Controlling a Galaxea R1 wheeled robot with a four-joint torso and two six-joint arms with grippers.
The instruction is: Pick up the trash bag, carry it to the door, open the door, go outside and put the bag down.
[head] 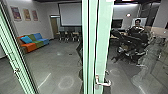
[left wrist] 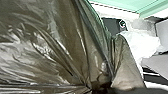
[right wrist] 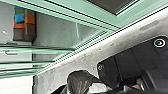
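In the head view a pale green-framed glass door [head: 103, 45] stands close in front, its metal handle [head: 102, 83] low on the frame. The dark, shiny trash bag [left wrist: 50, 45] fills much of the left wrist view. Its folds draw together tightly at my left gripper [left wrist: 100, 86], which is shut on the bag; the fingertips are hidden in the dark plastic. From the right wrist, part of the bag [right wrist: 79, 81] shows beside the robot's dark base, and the green door frame [right wrist: 100, 18] runs past it.
Behind the glass are a colourful sofa [head: 33, 42], a projection screen [head: 71, 15] and chairs [head: 70, 36] on a grey floor. At the right, a person [head: 137, 26] shows small near dark equipment. Another green frame post [head: 15, 55] rises at the left.
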